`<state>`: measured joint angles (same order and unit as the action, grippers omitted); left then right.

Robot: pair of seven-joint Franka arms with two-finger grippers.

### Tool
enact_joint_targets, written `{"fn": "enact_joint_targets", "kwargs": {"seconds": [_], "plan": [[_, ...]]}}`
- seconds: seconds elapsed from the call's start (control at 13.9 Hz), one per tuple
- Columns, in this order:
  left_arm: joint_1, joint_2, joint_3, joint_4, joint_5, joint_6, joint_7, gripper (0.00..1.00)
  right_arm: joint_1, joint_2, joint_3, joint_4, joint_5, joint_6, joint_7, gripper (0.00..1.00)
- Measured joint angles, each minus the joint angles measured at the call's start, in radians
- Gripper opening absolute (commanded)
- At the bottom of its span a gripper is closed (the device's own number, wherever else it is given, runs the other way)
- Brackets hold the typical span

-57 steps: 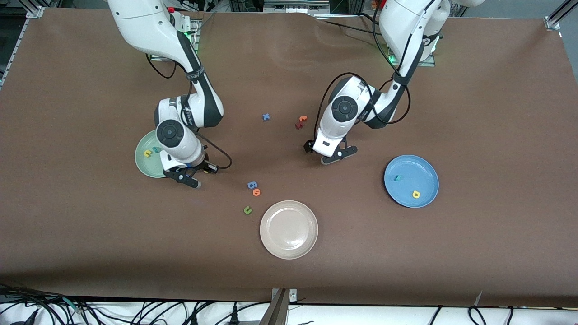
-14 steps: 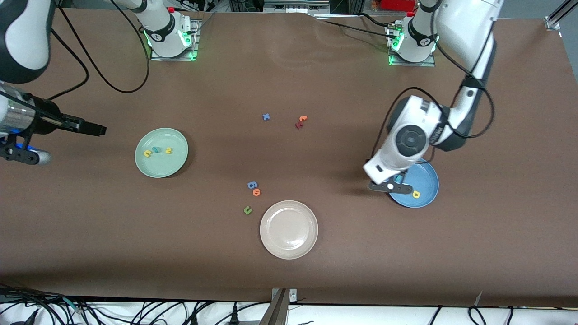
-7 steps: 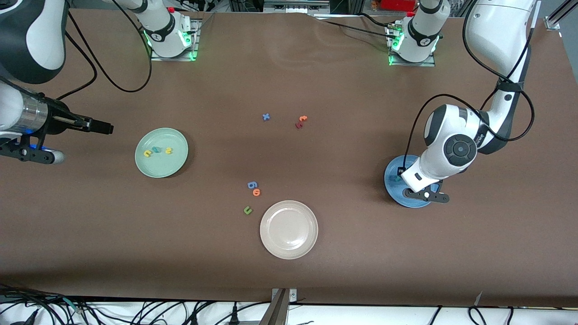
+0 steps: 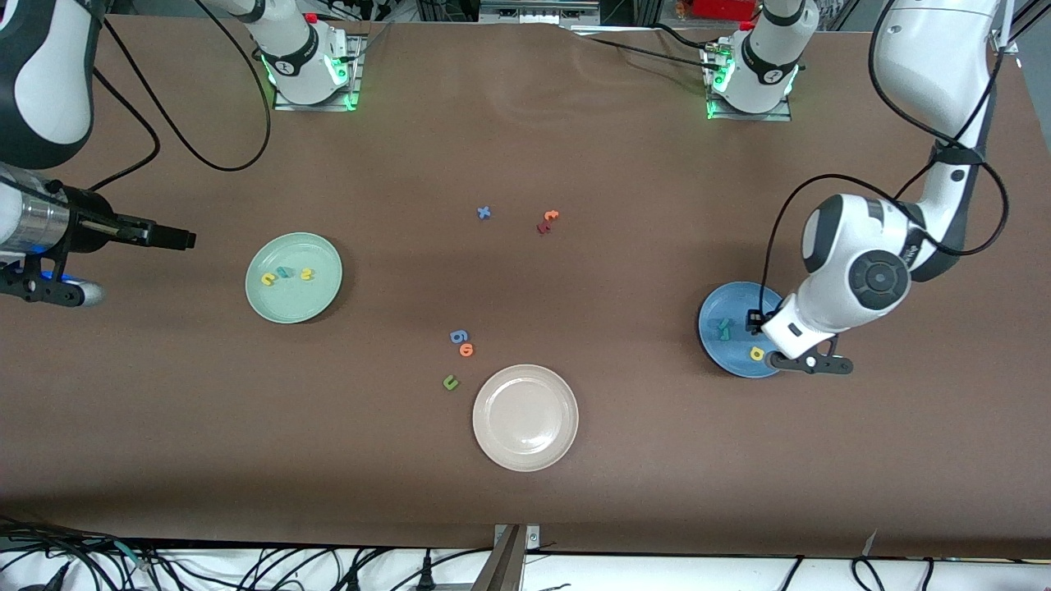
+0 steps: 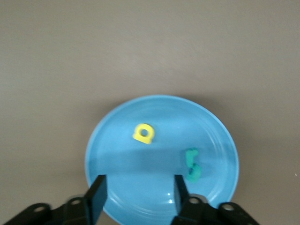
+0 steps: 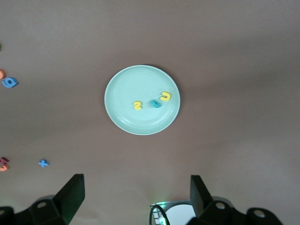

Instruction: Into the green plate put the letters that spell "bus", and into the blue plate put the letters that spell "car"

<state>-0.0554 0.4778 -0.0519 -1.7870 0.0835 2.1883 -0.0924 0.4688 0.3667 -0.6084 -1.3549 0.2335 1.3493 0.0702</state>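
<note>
Since the last look, my left arm is swinging off toward its end of the table, and two teal letters (image 4: pixel 723 328) are now lying in the blue plate (image 4: pixel 716 345) beside the yellow a (image 4: pixel 757 354), where one teal piece lay before. I'm seeing the left gripper (image 5: pixel 138 199) over that plate's rim, jaws spread and empty. The right gripper (image 6: pixel 136 199) is waiting wide open, well off the green plate (image 4: pixel 275 308), which is holding the yellow u (image 4: pixel 268 279), teal b (image 4: pixel 284 272) and yellow s (image 4: pixel 306 274). I'm judging both words sorted, nothing left but retreating. Stray letters are staying mid-table beside the cream plate (image 4: pixel 525 451).
</note>
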Motion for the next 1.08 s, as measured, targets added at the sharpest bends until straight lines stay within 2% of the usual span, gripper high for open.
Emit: {"fn": "enact_joint_targets", "kwargs": {"seconds": [0.22,0.36,0.58,0.79,1.08], "plan": [[0.053,-0.009,0.001,0.035,0.000,-0.015,0.060,1.00,-0.175,-0.033,0.224,0.012,-0.091,0.001,0.000,0.99],[0.082,-0.018,0.000,0.058,0.000,-0.056,0.083,1.00,-0.257,-0.060,0.333,0.011,-0.137,0.009,0.000,0.99],[0.097,-0.063,-0.002,0.079,0.000,-0.143,0.091,1.00,-0.317,-0.090,0.405,-0.015,-0.164,0.051,0.000,0.99],[0.098,-0.161,-0.003,0.089,-0.003,-0.291,0.093,1.00,-0.374,-0.127,0.493,-0.070,-0.215,0.093,0.002,0.99],[0.098,-0.305,-0.007,0.090,-0.062,-0.495,0.099,1.00,-0.400,-0.142,0.520,-0.082,-0.222,0.096,0.004,0.99]]}}
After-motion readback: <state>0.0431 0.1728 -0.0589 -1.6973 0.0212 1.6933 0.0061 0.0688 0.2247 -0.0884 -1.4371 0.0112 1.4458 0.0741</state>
